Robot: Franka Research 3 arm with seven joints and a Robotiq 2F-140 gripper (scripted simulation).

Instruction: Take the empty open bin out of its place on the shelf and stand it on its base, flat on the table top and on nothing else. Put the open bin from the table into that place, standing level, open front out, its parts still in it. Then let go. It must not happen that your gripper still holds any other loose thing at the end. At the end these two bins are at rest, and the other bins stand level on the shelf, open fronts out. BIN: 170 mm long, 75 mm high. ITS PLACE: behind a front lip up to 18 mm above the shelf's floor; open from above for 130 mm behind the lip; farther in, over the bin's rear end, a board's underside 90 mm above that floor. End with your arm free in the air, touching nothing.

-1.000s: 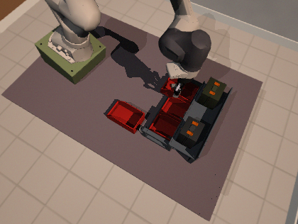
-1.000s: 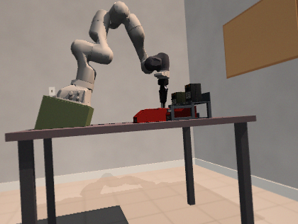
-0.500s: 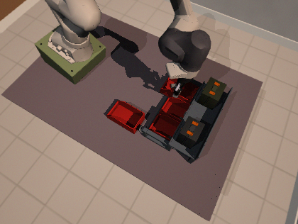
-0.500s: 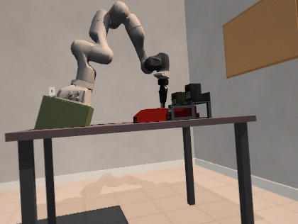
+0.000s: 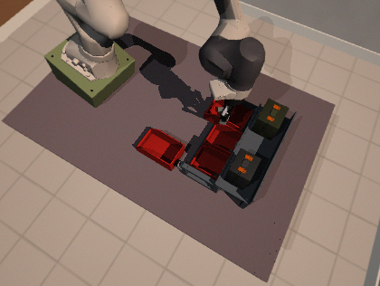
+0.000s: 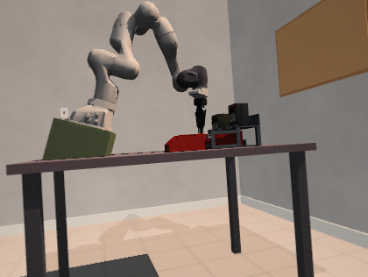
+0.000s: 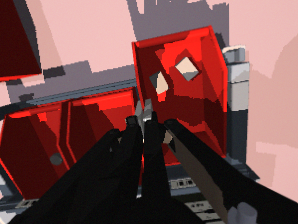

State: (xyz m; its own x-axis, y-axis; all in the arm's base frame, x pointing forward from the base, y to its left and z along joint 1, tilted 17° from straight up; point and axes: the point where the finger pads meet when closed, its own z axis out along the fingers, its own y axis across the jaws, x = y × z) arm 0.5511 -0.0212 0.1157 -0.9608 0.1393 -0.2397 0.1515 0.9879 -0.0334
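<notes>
The dark table top [image 5: 90, 136] carries the green robot base [image 5: 90, 72] at one end. A red bin [image 5: 159, 147] sits flat beside the grey shelf [image 5: 253, 181].

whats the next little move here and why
Probably ease the red open bin with pale parts further into its shelf slot while squaring it up. The fingers look shut on its side wall near a corner, and in the wrist view it sits skewed against the two neighbouring red bins. The empty red bin already stands on the table, so seating comes before letting go.
</notes>
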